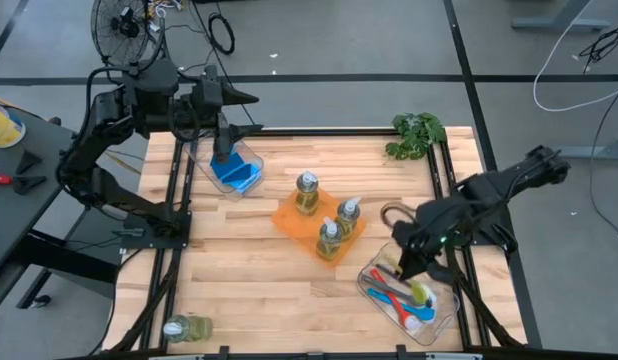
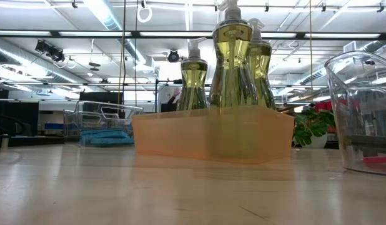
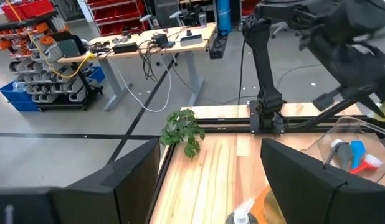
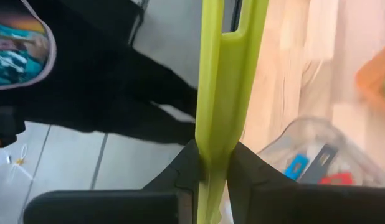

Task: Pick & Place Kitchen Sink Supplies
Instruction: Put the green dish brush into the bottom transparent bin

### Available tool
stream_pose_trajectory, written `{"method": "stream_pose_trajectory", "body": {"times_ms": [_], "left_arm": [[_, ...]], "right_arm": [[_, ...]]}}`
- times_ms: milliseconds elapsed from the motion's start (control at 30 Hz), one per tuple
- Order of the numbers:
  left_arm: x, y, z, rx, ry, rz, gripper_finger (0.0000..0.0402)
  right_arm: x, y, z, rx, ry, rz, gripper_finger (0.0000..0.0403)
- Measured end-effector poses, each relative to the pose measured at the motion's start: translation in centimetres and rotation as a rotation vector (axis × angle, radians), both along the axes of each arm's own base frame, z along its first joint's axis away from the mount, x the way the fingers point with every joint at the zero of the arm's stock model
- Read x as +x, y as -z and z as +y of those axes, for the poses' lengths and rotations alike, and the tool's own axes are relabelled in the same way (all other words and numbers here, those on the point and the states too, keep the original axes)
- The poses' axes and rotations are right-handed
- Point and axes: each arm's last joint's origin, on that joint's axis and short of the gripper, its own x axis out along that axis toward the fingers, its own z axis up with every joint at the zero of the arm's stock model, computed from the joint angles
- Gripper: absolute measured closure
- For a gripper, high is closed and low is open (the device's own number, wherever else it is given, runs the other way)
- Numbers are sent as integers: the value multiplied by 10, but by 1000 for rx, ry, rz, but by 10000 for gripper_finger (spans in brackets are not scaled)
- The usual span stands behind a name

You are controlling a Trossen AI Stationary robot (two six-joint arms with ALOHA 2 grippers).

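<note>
Yellow-green brush [image 4: 227, 81] sits pinched in my right gripper's [image 1: 407, 268] narrow fingers above the brush bin [image 1: 444, 318]; next I lower and release it. Left gripper [image 1: 221, 150], fingers wide, hovers over the sponge bin [image 1: 251, 160].

**Worktop layout around the two sets of jaws**

Below the left gripper [image 1: 222, 152] jaws sits a bin [image 1: 251, 158] holding sponges [image 1: 233, 172]. Between both jaws, a tray [image 1: 289, 216] carries three bottles [image 1: 307, 193]. The right gripper [image 1: 407, 268] jaws clamp a brush handle [image 4: 225, 93] above a second bin [image 1: 447, 315] containing brushes [image 1: 394, 297]. A fourth bottle [image 1: 187, 328] stands at the worktop [image 1: 239, 270] edge, well apart from both jaws.
</note>
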Motion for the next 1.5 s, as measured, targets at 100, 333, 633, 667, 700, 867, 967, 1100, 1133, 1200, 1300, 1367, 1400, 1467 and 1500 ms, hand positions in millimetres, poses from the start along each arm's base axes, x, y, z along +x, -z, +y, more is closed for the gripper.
{"method": "stream_pose_trajectory", "body": {"times_ms": [100,333,633,667,700,867,967,1100,1133,1200,1300,1367,1400,1467,1500], "left_arm": [[0,0,0,0,0,0,118],[0,0,0,-1,0,0,118],[0,0,0,-2,4,0,118],[0,0,0,-4,4,0,118],[0,0,0,-11,3,-2,118],[0,0,0,-22,0,-4,118],[0,0,0,-21,0,-4,118],[0,0,0,-21,-1,-4,118],[0,0,0,-21,-1,-4,118],[0,0,0,-21,-1,-4,118],[0,0,0,-21,0,-4,118],[0,0,0,-20,0,-4,118],[0,0,0,-20,0,-4,118],[0,0,0,-20,0,-4,118],[0,0,0,-20,0,-4,118]], "right_arm": [[7,11,12,-11,-9,73,357],[14,37,32,-92,-53,237,357],[9,84,40,-90,36,424,356],[8,90,40,-87,46,438,355],[8,96,41,-82,57,446,354],[6,127,41,-59,94,475,353],[5,144,40,-31,128,491,353],[3,162,39,5,153,496,352],[2,166,39,10,156,498,352],[0,173,38,23,160,518,352],[-3,181,36,23,166,545,351],[-5,184,35,24,175,557,351],[-5,185,35,25,175,557,351],[-5,186,34,23,174,558,351],[-5,186,34,23,171,553,351]]}}
